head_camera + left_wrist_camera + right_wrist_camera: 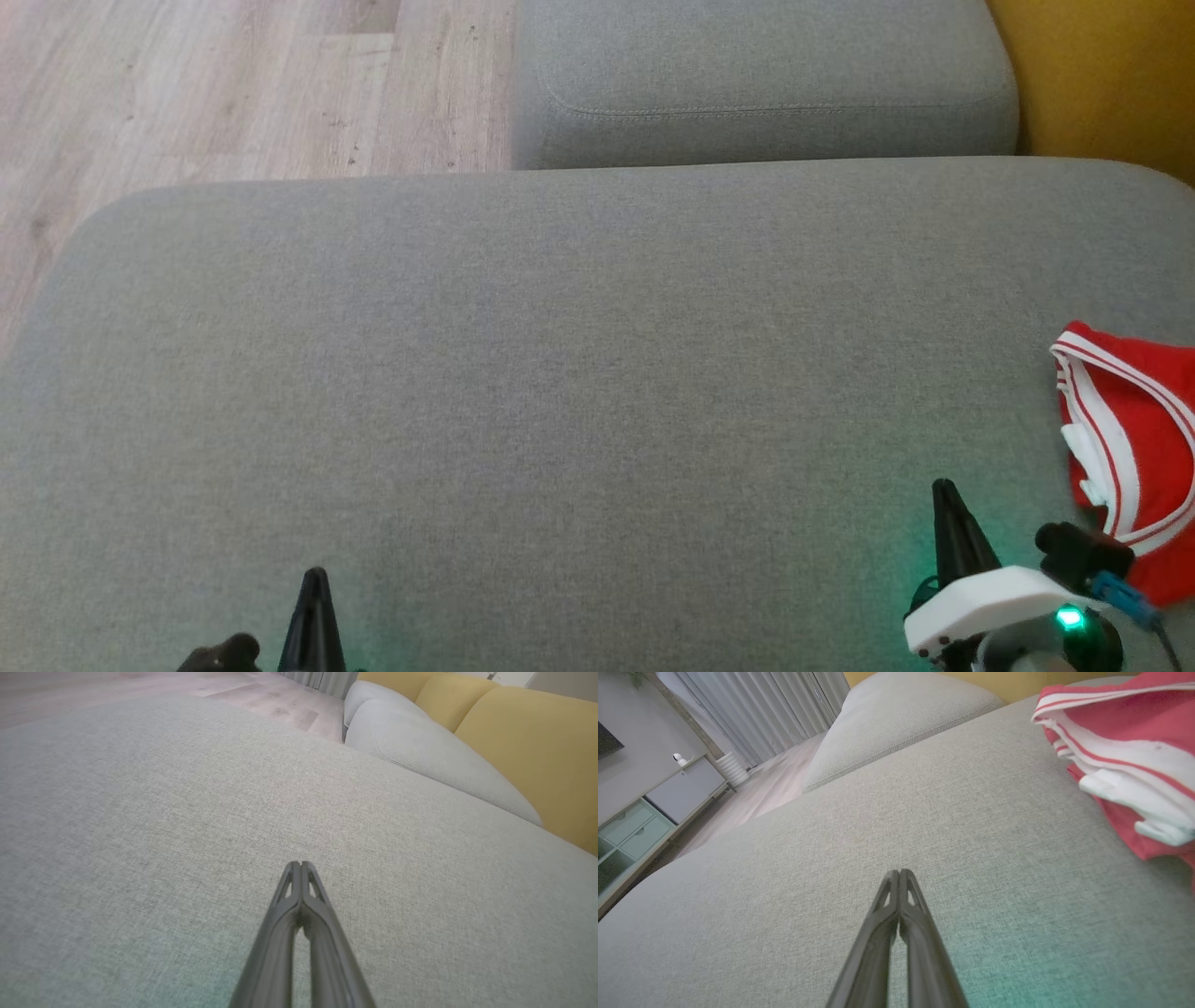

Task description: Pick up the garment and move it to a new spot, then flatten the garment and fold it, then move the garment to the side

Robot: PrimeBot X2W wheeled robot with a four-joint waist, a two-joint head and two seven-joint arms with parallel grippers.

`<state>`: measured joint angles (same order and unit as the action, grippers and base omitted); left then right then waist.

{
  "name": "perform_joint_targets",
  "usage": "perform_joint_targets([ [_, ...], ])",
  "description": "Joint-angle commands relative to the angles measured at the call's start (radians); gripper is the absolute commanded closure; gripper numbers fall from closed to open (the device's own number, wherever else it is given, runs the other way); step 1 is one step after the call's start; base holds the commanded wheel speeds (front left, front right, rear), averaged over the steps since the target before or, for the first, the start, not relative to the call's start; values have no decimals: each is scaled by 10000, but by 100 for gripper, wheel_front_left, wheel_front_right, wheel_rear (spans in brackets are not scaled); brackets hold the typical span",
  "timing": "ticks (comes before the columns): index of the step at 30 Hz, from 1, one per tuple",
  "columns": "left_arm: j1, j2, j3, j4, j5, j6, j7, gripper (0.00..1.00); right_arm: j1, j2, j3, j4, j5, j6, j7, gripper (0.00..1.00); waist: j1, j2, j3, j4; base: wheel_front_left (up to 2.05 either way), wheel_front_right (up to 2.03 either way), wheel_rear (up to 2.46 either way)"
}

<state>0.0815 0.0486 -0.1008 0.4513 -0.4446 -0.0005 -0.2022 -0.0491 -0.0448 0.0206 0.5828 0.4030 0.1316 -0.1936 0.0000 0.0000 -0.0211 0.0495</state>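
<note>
Lying bunched at the right edge of the seat cushion (560, 373), the garment (1144, 439) is soft red cloth with white striped trim along a curved band and a white piece tucked in its folds. The seat cushion is grey woven fabric, broad, with rounded corners. The left fingers (315, 607) and right fingers (952, 532) are each pressed together, holding nothing. The right fingers are near the garment, not touching it.
</note>
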Motion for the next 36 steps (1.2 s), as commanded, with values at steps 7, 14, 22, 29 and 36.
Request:
perform_joint_targets([
  [7,-566,6,255,-427,-867,-122,221,100,-425,-20,-120,-567,917,-2,205,100,0,0,16,-32,0,0,0],
  [14,-659,7,387,-543,-1624,-205,426,100,-436,-23,-206,-765,1700,-2,406,100,0,0,32,-64,0,0,0],
  [22,-766,8,538,-674,-2489,-300,662,100,-449,-25,-304,-992,2594,-3,636,100,0,0,50,-102,0,0,0],
  [29,-859,8,671,-788,-3246,-383,868,100,-460,-28,-390,-1189,3377,-4,837,100,0,0,66,-134,0,0,0],
  [36,-953,9,804,-903,-4004,-465,1074,100,-472,-30,-476,-1387,4159,-4,1038,100,0,0,81,-167,0,0,0],
])
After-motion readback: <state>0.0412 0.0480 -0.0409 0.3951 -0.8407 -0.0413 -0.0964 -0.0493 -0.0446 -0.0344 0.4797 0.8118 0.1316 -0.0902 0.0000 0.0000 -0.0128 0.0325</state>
